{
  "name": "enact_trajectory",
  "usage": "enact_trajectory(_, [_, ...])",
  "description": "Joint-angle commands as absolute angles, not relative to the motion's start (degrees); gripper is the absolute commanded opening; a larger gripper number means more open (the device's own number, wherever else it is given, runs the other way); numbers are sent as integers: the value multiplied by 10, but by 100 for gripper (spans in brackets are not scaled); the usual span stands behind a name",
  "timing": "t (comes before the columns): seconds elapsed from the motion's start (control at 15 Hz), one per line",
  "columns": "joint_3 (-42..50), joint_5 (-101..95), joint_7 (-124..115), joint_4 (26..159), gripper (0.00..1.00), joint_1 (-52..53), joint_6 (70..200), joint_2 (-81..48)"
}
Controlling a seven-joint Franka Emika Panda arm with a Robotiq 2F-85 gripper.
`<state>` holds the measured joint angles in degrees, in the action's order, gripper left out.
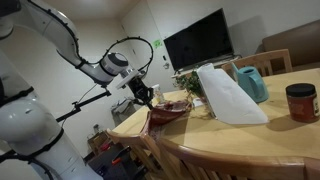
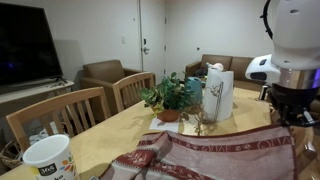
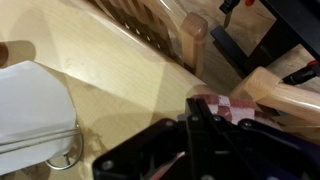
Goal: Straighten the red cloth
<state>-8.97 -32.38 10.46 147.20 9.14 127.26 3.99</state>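
Note:
The red patterned cloth (image 2: 222,155) lies rumpled on the wooden table (image 2: 100,140). It also shows in an exterior view (image 1: 168,110), with one edge raised toward my gripper (image 1: 145,96). In the wrist view my gripper's fingers (image 3: 202,112) are pressed together over a red-and-white checked corner of the cloth (image 3: 228,108) at the table edge. In an exterior view the gripper (image 2: 291,112) sits at the cloth's right end, partly cut off by the frame.
A potted plant (image 2: 170,95), a white paper towel roll (image 2: 218,92) and a white printed tub stand on the table. A teal jug (image 1: 252,82) and a black-lidded jar (image 1: 300,102) stand farther along. Wooden chairs (image 2: 60,115) line the table edge.

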Motion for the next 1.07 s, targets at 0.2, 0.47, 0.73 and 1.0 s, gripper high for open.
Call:
enact_trajectory(0.2, [-66, -408, 85, 1418, 1, 62, 1302, -8])
enact_trajectory(0.47, [-46, -408, 83, 1391, 1, 48, 1336, -59])
enact_trajectory(0.73, [-23, -452, 21, 1368, 1, 43, 1342, -97])
enact_trajectory(1.0, [-4, -500, -55, 1350, 1, 43, 1322, -106])
